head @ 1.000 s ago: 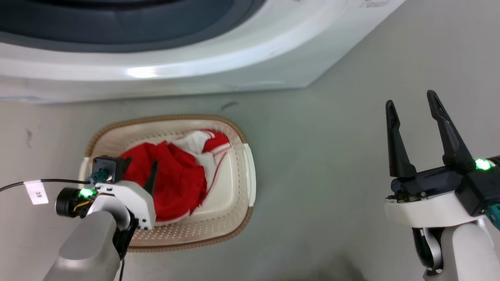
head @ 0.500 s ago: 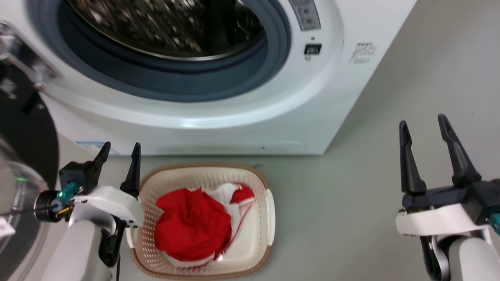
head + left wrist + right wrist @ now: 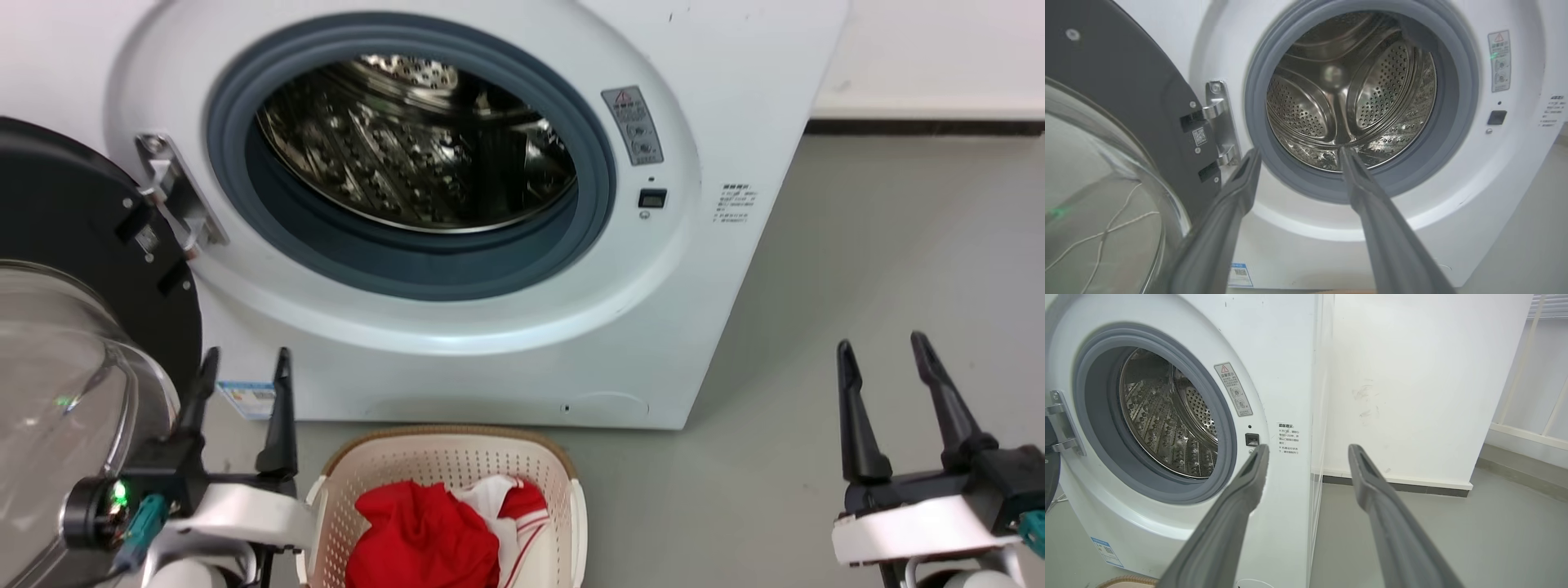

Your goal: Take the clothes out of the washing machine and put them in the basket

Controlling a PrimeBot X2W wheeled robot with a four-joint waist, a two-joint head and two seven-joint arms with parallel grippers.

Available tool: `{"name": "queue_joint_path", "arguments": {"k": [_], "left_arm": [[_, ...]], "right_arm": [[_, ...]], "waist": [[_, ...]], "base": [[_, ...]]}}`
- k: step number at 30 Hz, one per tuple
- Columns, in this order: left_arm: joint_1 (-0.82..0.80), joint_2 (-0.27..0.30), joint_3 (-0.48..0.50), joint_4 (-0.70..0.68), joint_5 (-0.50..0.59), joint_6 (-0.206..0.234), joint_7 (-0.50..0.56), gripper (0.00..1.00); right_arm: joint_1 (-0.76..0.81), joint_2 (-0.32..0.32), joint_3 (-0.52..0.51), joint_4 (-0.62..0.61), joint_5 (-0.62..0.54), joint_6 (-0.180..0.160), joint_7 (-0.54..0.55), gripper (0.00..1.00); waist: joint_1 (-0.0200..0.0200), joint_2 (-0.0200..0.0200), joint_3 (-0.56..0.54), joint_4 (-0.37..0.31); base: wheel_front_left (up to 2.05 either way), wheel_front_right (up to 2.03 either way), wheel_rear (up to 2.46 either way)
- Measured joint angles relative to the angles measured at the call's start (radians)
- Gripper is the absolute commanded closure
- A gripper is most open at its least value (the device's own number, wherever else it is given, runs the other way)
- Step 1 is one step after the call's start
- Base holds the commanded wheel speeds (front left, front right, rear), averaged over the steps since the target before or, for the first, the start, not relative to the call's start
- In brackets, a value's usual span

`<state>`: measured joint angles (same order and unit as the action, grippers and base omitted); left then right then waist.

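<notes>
Head view puts the left tool [image 3: 247, 353] at the lower left, released: its two dark fingers point up, spread apart, with air between them. It stands just beside the left end of the basket [image 3: 445, 430]. The right tool [image 3: 880, 341] at the lower right is released as well, fingers parted above the grey floor [image 3: 898, 245], well apart from the basket. The basket is cream, with perforated sides and a brown woven-look rim; it sits on the floor just in front of the washer [image 3: 669, 327], its near part cut off by the bottom edge. In it lie the clothes [image 3: 420, 539]: a crumpled heap of bright red fabric on the left, and to the right a white piece with thin red stripes. The washer is a white front-loader. Its door [image 3: 73, 212], black-rimmed with bulging clear glass, hangs open at the left on a metal hinge [image 3: 175, 196]. A grey rubber ring [image 3: 408, 269] frames the mouth, and behind it the steel drum [image 3: 416, 155] shows shiny ribs and rows of holes.
</notes>
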<state>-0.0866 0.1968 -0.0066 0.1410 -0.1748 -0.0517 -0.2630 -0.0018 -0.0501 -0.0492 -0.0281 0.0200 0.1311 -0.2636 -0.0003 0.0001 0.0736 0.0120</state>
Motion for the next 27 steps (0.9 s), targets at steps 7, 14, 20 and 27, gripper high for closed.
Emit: {"name": "queue_joint_path", "arguments": {"k": [7,14,20,27], "left_arm": [[0.107,-0.028,0.026,-0.106,0.065,0.024,0.000,0.00],[0.164,-0.065,0.033,-0.140,0.095,0.029,0.000,0.00],[0.188,-0.083,0.034,-0.137,0.111,0.028,0.000,0.00],[0.193,-0.089,0.041,-0.127,0.121,0.017,0.000,0.00]], "right_arm": [[0.046,0.000,0.007,-0.006,0.043,0.000,0.000,0.00],[0.086,0.000,0.016,-0.006,0.046,0.000,0.000,0.00],[0.111,0.000,0.016,0.026,0.044,0.000,0.000,0.00],[0.111,0.000,0.011,0.052,0.031,0.000,0.000,0.00]], "waist": [[0.0000,0.0000,-0.055,-0.016],[0.0001,0.0000,-0.075,-0.025],[0.0002,0.0000,-0.080,-0.028],[0.0002,0.0000,-0.079,-0.033]], "base": [[0.00,0.00,0.00],[0.00,0.00,0.00],[0.00,0.00,0.00],[0.00,0.00,0.00]]}}
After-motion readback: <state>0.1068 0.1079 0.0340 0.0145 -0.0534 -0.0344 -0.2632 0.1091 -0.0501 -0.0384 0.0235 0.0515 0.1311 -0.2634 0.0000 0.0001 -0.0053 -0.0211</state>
